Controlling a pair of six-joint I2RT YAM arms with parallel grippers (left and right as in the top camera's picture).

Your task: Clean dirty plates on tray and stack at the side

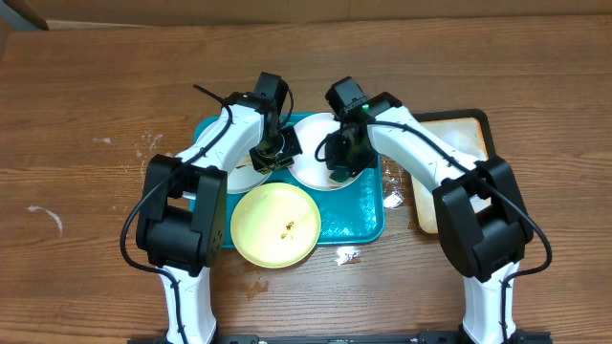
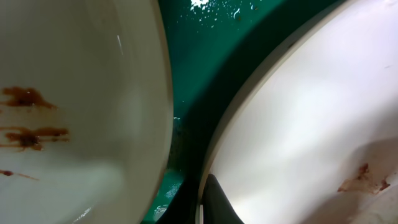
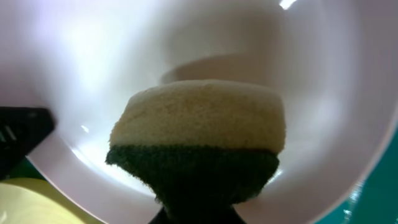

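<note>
The sponge [image 3: 199,143], tan face over a dark green scrub layer, fills your right wrist view. It is clenched in your right gripper [image 1: 344,158] and sits against the inside of the white plate [image 1: 311,164] near the back edge of the teal tray [image 1: 359,218]. Your left gripper [image 1: 273,153] is closed at that plate's left rim; you cannot tell whether it pinches the rim. A second white plate [image 1: 239,179], smeared brown, lies at the tray's left edge. The yellow-green plate [image 1: 277,225] overhangs the front edge.
</note>
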